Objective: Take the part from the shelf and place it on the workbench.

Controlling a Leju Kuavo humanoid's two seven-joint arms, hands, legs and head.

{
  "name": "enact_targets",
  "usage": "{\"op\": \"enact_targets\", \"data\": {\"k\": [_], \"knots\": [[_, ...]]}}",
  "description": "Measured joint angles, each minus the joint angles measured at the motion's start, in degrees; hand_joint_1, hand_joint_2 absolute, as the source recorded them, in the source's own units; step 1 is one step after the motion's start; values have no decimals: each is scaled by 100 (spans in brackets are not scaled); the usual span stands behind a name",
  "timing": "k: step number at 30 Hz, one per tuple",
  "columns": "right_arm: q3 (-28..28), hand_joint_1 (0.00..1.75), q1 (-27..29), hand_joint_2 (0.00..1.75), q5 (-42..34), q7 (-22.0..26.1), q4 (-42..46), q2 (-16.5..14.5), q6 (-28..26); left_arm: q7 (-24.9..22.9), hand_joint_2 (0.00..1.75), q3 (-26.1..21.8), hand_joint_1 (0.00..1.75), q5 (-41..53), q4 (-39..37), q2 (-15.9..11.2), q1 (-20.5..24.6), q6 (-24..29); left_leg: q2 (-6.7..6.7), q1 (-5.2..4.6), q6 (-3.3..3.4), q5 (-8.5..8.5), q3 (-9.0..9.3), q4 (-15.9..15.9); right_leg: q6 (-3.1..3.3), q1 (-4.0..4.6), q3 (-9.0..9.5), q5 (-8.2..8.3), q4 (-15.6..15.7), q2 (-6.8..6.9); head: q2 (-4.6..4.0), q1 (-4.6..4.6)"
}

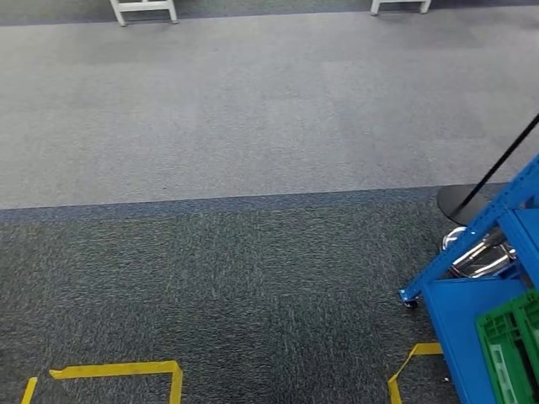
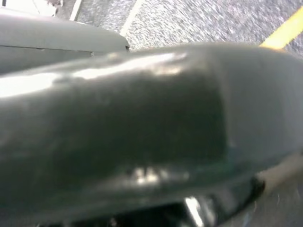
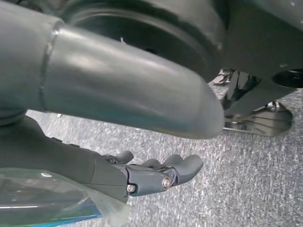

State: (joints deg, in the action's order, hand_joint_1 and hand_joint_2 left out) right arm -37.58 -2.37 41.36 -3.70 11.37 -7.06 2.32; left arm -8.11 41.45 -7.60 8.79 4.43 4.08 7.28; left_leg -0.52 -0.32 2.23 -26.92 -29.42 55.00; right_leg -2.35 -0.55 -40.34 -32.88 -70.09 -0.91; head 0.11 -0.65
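Blue steel shelf cart [image 1: 467, 324] stands near right on grey carpet [image 1: 254, 252], carrying a green crate [image 1: 511, 349]. The right hand [image 3: 143, 172] hangs with fingers [image 3: 178, 165] straight, pressed together, holding nothing; the left hand's fingers I cannot tell.

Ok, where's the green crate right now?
In the head view the green crate sits at the lower right corner, on the blue shelf cart, just right of the yellow floor tape.

Grey carpet floor [image 1: 254, 126] bears yellow tape marks [image 1: 114, 370] and a blue wheeled shelf [image 1: 470, 328].
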Motion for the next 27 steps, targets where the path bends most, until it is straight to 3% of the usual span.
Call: {"op": "enact_targets", "data": {"k": [1,2,3,5,7,9,11,13,15,16,17,18,19,21,23,25,27], "knots": [[2,0,0,0,58,-19,0,0,14,1,0,6,0,-8,0,3,-10,-2,-69,3,-9,-8,1,3,-34,-24,-93,-40,-199,31,0,3],[4,0,10,0,117,-38,0,0,25,14,0,9,0,-28,0,3,-15,5,-126,11,-24,-17,2,7,-68,-52,-81,18,-199,56,0,3],[7,0,23,0,160,-50,0,0,30,37,0,10,0,-54,0,3,-14,18,-168,25,-47,-30,4,19,-100,-83,57,164,27,87,0,2],[9,0,28,0,207,-62,-1,-13,30,91,0,8,0,-120,0,-8,-12,53,-227,47,-122,-77,-4,81,-149,-124,515,456,782,187,0,-4],[9,0,2,0,217,-60,-2,-42,20,81,0,6,0,-166,-1,-32,-13,43,-267,43,-209,-131,-19,165,-85,-117,774,532,1197,225,0,6],[8,0,-17,0,216,-57,-2,-59,11,-41,0,5,0,-186,-2,-51,-13,-68,-308,43,-264,-147,-17,197,37,-96,769,512,1195,161,0,21],[5,0,-20,0,209,-56,-2,-61,9,-152,0,7,0,-185,-2,-63,-15,-157,-252,71,-314,-232,-36,278,114,-93,755,521,1183,94,0,26],[0,0,-26,0,202,-55,-2,-64,10,-153,0,9,0,-172,-2,-78,-18,-153,-108,87,-344,-544,-236,755,178,-85,750,537,1188,19,0,43],[-5,0,-37,0,202,-54,-2,-69,13,-100,0,14,0,-155,-2,-90,-27,-121,-34,80,-324,-916,-605,1566,217,-47,736,544,1187,-79,0,57],[-8,0,-39,0,204,-55,-2,-72,14,-76,0,16,0,-149,-2,-95,-33,-107,-23,71,-296,-997,-753,1869,229,-25,733,547,1187,-142,0,60],[-13,0,-36,0,206,-55,-2,-73,15,-58,0,19,0,-144,-2,-99,-38,-99,-13,55,-255,-959,-814,1972,236,-4,735,549,1186,-211,0,58],[-18,0,-34,0,207,-56,-2,-75,15,-45,0,21,0,-139,-2,-105,-41,-93,13,29,-204,-806,-774,1846,241,12,742,552,1186,-286,0,57],[-24,0,-33,0,210,-56,-2,-81,16,-32,0,23,0,-135,-2,-116,-43,-86,90,-6,-148,-562,-637,1506,245,20,752,555,1185,-365,0,56],[-35,0,-46,0,220,-56,-2,-110,16,14,0,27,0,-125,-6,-146,-49,-60,414,-57,-39,-166,-313,719,246,19,753,563,1183,-514,0,53],[-42,0,-65,0,231,-55,-2,-142,16,56,0,33,0,-119,-9,-162,-47,-33,613,-77,11,-91,-158,338,215,-1,710,586,1183,-648,0,67],[-46,0,-54,0,236,-57,-4,-154,19,68,0,46,0,-119,-8,-143,-31,-37,504,-70,13,-88,-113,223,155,-18,658,618,1203,-754,0,85],[-60,0,-34,0,216,-62,-6,-152,26,61,0,76,0,-98,-8,-105,-19,-74,346,-45,12,-23,-55,78,115,8,556,515,1081,-533,0,73]]}}
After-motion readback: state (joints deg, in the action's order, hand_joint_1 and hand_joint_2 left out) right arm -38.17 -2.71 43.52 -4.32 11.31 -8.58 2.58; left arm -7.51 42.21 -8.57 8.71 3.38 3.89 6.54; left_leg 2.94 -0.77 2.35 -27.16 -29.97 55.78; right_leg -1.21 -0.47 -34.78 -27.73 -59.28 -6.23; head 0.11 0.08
